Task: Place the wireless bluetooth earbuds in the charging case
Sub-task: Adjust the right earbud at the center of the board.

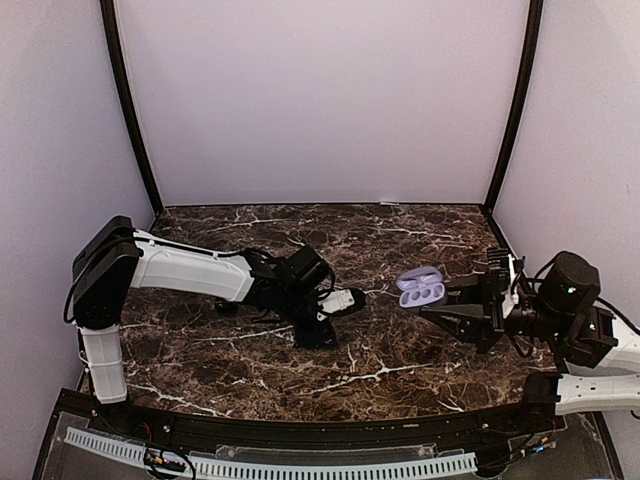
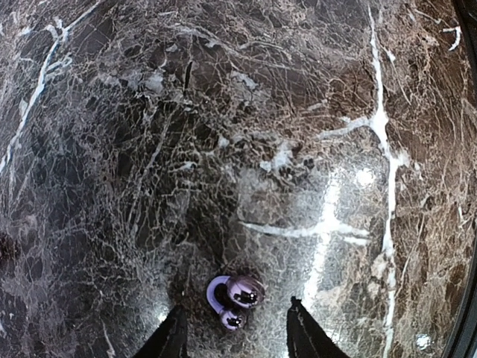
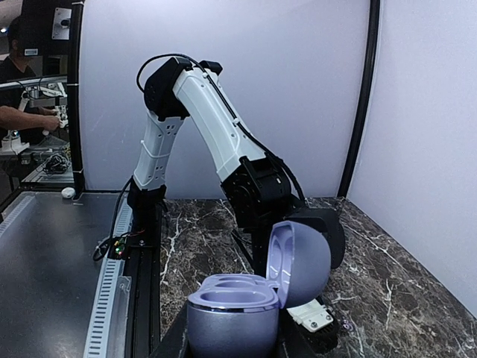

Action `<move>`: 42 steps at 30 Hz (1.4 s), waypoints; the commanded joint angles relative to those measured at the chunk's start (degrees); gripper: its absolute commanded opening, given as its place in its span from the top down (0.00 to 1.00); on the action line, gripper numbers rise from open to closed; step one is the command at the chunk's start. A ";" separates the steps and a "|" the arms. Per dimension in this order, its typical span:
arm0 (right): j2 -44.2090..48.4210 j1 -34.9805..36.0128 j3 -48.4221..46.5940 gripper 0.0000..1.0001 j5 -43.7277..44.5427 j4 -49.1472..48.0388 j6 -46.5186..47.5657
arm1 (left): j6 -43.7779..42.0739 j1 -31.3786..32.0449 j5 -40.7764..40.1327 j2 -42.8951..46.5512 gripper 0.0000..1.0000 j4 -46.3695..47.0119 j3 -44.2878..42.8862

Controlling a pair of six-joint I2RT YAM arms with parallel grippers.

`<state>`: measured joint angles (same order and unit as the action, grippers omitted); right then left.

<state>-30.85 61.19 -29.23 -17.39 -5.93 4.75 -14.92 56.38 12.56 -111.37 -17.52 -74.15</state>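
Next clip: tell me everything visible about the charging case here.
The charging case is a small rounded clamshell of glossy pale purple plastic, open, its domed lid hinged up. Both its wells look empty. It stands upright, clamped between the fingers of the right gripper, toward the right side of the table; whether it rests on the table is unclear.

dark marbled table (image 1: 400,370) ringed by pale walls (image 1: 320,100).

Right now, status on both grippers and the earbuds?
Left gripper open, straddling one purple earbud on the table. Right gripper shut on the charging case, lid open, wells look empty. No obstruction seen.
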 commanded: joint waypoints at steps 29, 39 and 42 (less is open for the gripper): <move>1.85 0.32 0.29 1.00 2.90 -0.35 -0.27 | 4.75 -2.41 -13.38 -7.55 0.53 -1.57 -8.98; 1.89 0.25 0.10 1.00 3.19 -0.05 -0.36 | 12.55 -2.45 -7.46 1.23 0.59 3.24 -2.79; 2.05 0.27 -0.01 1.00 3.41 0.26 -0.19 | 16.18 -2.46 -8.36 3.28 0.63 4.39 0.45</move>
<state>-29.63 61.19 -29.23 -14.85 -4.64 4.84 -4.67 53.65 3.97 -113.47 -15.20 -77.19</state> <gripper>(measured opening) 0.258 0.395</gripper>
